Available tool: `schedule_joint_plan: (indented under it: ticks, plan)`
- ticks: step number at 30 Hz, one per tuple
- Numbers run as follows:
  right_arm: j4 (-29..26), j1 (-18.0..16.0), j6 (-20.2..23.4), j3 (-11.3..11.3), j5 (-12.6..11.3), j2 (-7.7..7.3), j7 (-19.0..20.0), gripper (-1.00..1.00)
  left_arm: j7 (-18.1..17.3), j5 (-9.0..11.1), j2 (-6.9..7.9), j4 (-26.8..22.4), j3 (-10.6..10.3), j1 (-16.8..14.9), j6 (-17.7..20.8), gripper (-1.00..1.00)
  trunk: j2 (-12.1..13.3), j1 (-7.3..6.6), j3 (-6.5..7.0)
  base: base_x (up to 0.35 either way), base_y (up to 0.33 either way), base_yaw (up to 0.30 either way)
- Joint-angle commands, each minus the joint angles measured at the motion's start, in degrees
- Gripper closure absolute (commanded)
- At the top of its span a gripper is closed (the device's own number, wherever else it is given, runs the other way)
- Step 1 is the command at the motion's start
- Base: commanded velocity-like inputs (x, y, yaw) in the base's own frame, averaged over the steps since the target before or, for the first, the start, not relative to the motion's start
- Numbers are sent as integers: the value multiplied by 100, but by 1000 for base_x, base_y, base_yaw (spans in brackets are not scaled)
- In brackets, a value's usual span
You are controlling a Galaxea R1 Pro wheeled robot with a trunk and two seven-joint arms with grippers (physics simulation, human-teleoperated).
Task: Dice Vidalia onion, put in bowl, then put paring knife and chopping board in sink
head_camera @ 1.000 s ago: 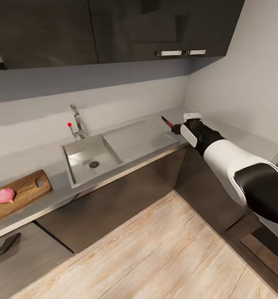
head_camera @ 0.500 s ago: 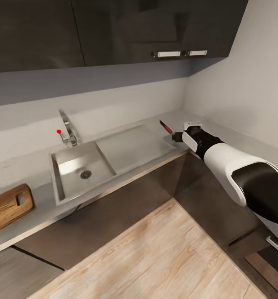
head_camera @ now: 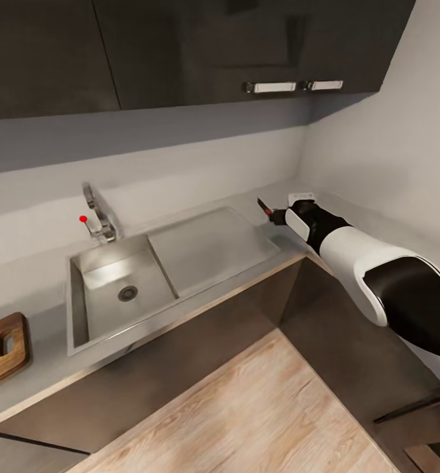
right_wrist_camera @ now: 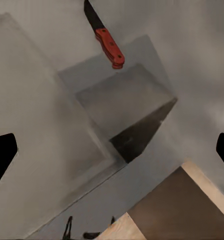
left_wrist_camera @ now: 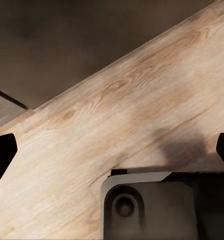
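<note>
The paring knife lies on the countertop beside the drainboard, red handle toward my right gripper. In the right wrist view the knife sits well ahead of that gripper, whose black fingertips stand wide open with nothing between them. The sink holds nothing I can see around its drain. One end of the chopping board, with its handle slot, shows at the far left. The onion is out of view. A white boxy object peeks out behind my right wrist. My left gripper hangs open over the wooden floor.
The chrome faucet with its red knob stands behind the basin. Dark wall cabinets hang above the counter. The counter turns a corner at the right, along the wall. Wooden floor lies in front of the base cabinets.
The camera has turned right, so the sink and board slid left in the picture and the onion left the view. My right gripper stays close to the knife's handle.
</note>
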Motion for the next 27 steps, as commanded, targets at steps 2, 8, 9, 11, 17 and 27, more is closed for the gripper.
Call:
schedule_joint_plan:
  ticks: [2,8,9,11,17,27]
  plan:
    - [-11,-1,29,51,-60,0,-33,-100,34,58,9,-10,-32,-2,-14,-100,-10,6,-9,239,-224,251]
    - [-11,19,27,49,-59,-6,-33,-100,34,58,9,-3,-32,1,-14,-100,-10,6,-9,236,-227,266]
    - [-11,22,26,50,-59,-4,-33,-100,34,58,9,-3,-32,0,-14,-100,-10,6,-10,235,-228,268]
    - [-11,34,26,46,-59,-6,-33,-100,34,58,9,-3,-32,-1,-14,-100,-10,6,-13,235,-228,210]
    - [75,68,-30,44,-47,-62,-27,-100,34,58,9,-1,-32,1,-14,-100,-10,6,-15,230,-231,54]
    - [648,225,-881,44,-30,-736,1281,-100,26,58,3,188,-33,1,-19,-100,-10,6,-15,63,-66,2]
